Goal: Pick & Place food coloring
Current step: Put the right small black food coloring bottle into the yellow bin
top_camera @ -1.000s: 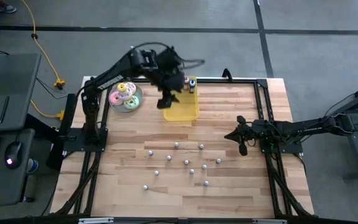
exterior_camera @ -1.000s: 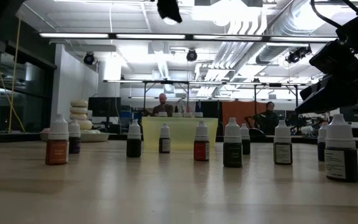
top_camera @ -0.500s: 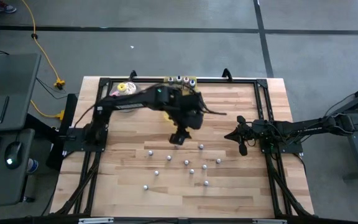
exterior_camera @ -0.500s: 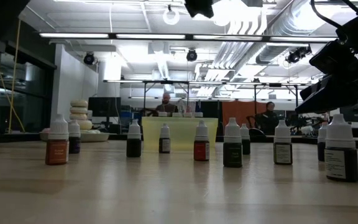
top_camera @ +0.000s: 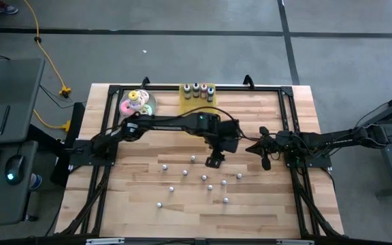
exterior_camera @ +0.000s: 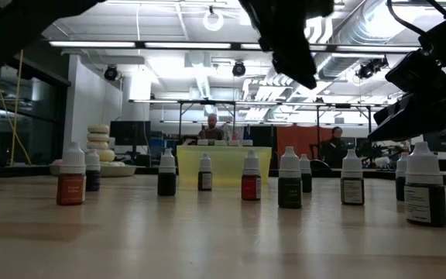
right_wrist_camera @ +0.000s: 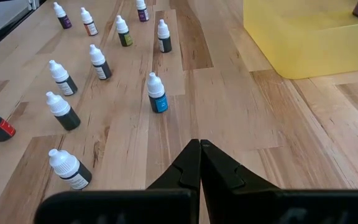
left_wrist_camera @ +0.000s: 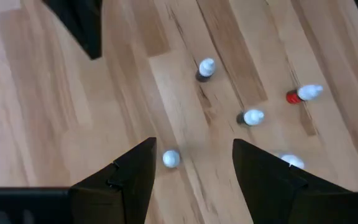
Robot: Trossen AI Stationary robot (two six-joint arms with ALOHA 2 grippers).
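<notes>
Left tool [top_camera: 214,161] now over bottles [top_camera: 204,177]

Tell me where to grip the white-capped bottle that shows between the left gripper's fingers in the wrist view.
Come straight down from above and close on the bottle around its body just under the cap. It stands upright, cap toward the camera. The left gripper is open above it, though the bottle sits nearer one finger, so centre first. The next bottle stands apart, probably leaving finger room.
</notes>
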